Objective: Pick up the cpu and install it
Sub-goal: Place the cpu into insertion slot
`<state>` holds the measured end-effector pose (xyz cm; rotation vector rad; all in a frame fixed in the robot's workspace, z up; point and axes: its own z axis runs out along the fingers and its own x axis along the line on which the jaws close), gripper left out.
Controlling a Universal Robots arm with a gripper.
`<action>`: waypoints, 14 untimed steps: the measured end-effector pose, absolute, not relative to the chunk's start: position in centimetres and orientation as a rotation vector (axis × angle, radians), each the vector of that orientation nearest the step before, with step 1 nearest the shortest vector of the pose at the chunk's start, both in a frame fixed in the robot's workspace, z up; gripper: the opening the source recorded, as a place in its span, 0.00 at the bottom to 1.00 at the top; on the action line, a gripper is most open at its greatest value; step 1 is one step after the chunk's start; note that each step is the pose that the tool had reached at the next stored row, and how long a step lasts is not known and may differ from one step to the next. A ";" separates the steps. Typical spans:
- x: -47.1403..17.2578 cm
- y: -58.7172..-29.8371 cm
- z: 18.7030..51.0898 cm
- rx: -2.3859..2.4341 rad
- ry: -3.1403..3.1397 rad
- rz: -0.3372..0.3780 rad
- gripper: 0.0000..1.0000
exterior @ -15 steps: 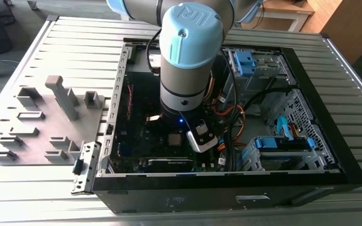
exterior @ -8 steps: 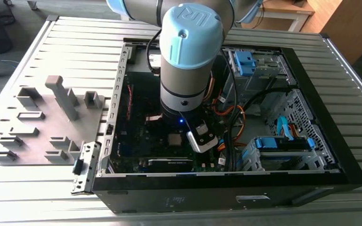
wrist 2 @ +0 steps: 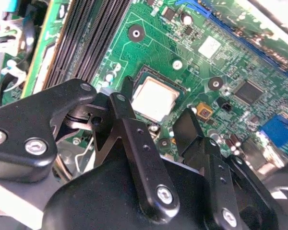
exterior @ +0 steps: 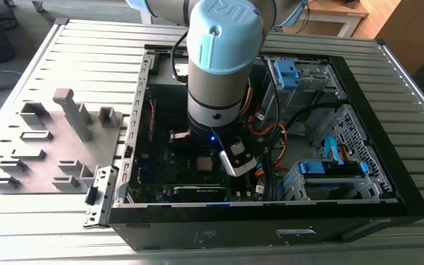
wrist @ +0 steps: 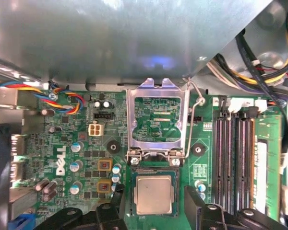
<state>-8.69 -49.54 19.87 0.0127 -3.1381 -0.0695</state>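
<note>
cpu (wrist: 155, 194): lies flat in socket (wrist: 153, 170), load plate (wrist: 157, 120) raised open
hand (wrist: 155, 190): spread apart, empty, one tip either side of cpu
motherboard (wrist: 86, 163): green, inside open computer case (exterior: 359, 182)

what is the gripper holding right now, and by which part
Nothing. The gripper hangs open over the cpu, its jaws clear of the chip on both sides; the cpu lies flat in its socket.

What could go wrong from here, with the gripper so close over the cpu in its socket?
1. The gripper is open with its fingers on either side of the cpu; a sideways slip could nudge it askew.
2. The socket's metal frame is flipped open, so nothing clamps the cpu; a bump could probably lift it.
</note>
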 end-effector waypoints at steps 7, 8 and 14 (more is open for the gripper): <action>-8.7 -49.5 21.4 0.013 -3.138 -0.070 0.60; -8.7 -49.5 21.6 0.013 -3.138 -0.070 0.60; -8.7 -49.5 22.2 0.013 -3.138 -0.070 0.60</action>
